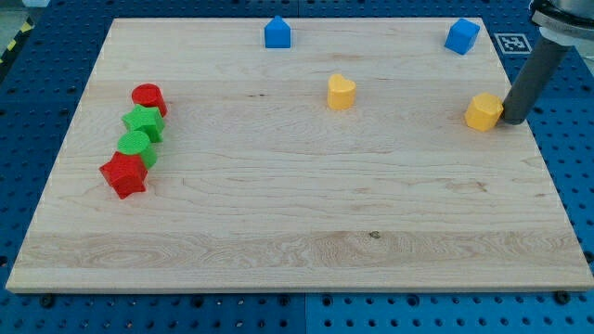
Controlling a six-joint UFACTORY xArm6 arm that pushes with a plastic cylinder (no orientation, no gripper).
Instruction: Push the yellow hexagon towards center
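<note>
My tip [511, 122] — the lower end of my straight dark rod, with no jaws to open or close — rests on the pale wooden board [297, 250] right against the view's right side of the yellow hexagon block [484, 111], touching it or very nearly so. I hold nothing; I only press sideways.

That yellow hexagon sits close to the board's right edge, in its upper half, well apart from the board's middle. To the hexagon's upper left, near the top edge, lies a blue cube-like block [461, 35]. Further to the hexagon's left, a little higher, stands a yellow heart-shaped block [341, 92], and beyond that, at the top edge, a blue house-shaped block [277, 32].

Far to the hexagon's left, by the opposite edge, four blocks form a close slanting chain — a red cylinder [148, 97], a green star-like block [144, 122], a green rounded block [135, 146] and a red star-like block [123, 174] at the bottom.
</note>
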